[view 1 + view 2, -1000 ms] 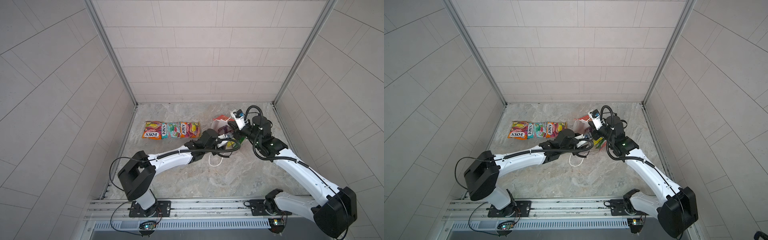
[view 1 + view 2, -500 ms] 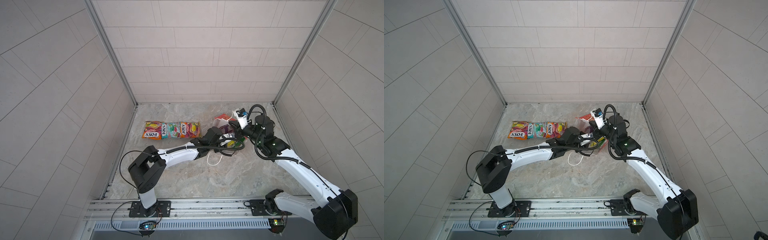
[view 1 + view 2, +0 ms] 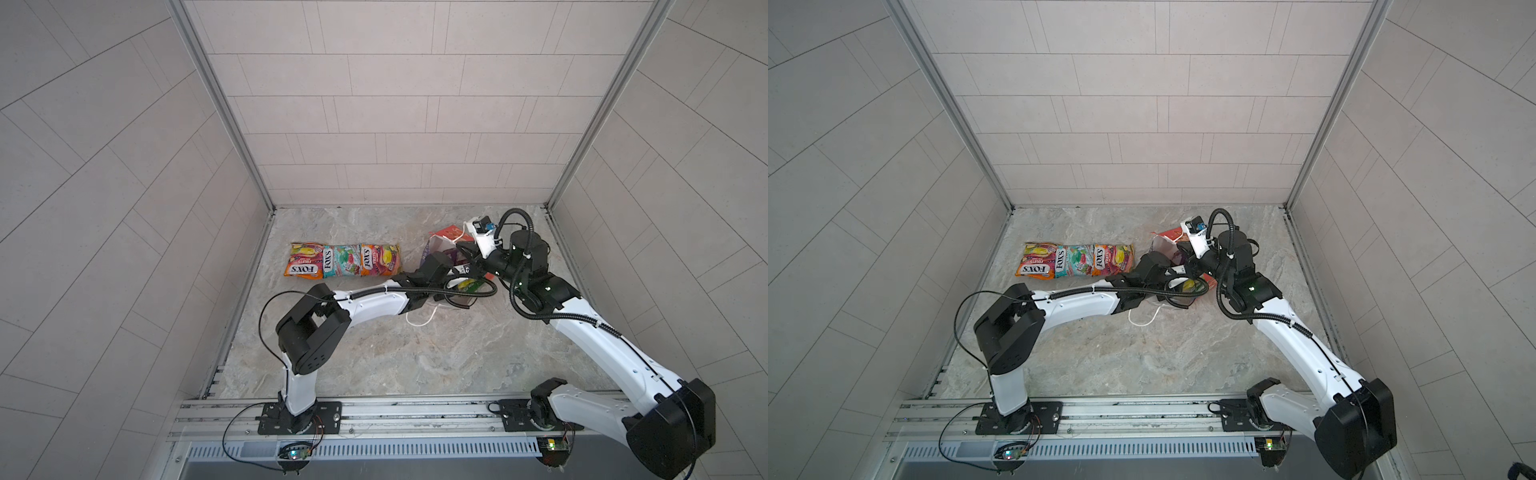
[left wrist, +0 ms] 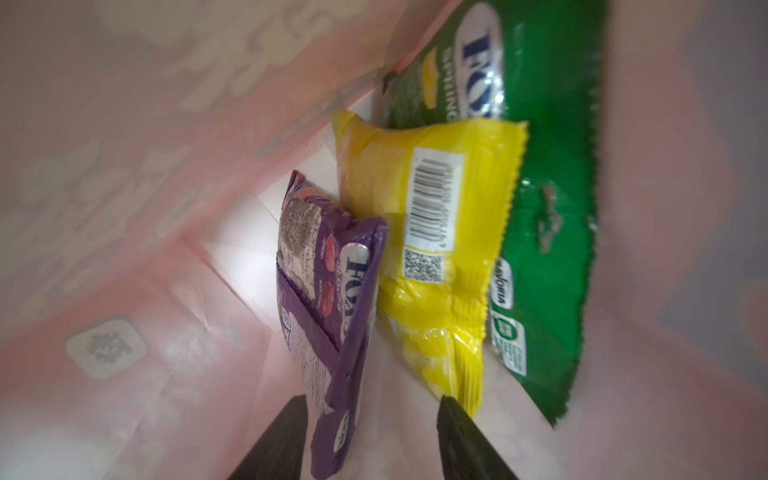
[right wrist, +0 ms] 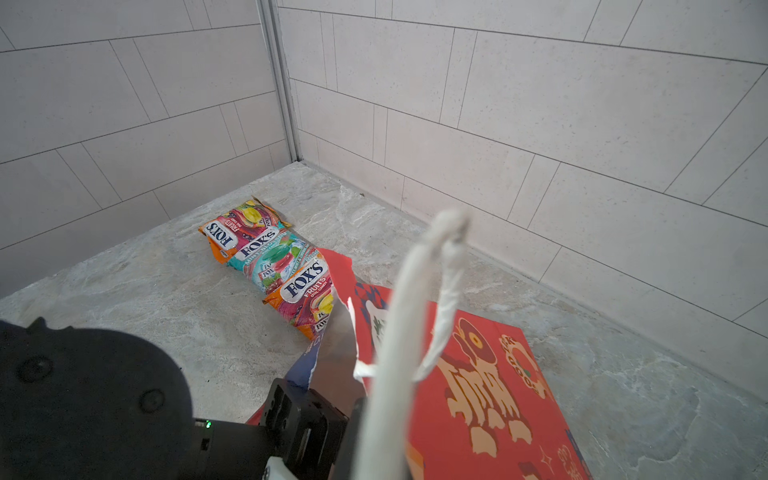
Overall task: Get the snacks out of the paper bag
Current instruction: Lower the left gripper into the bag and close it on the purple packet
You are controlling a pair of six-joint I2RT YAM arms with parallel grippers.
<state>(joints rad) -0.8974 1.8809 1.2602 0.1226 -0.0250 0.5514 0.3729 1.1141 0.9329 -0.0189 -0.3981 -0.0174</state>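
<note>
As left end effector (image 4: 370, 403) straddles purple packet (image 4: 328, 291) | jaws half-open

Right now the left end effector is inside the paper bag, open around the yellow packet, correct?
No: inside the paper bag, the left end effector is open around the purple packet; the yellow packet lies beside it, as the left wrist view shows.
</note>
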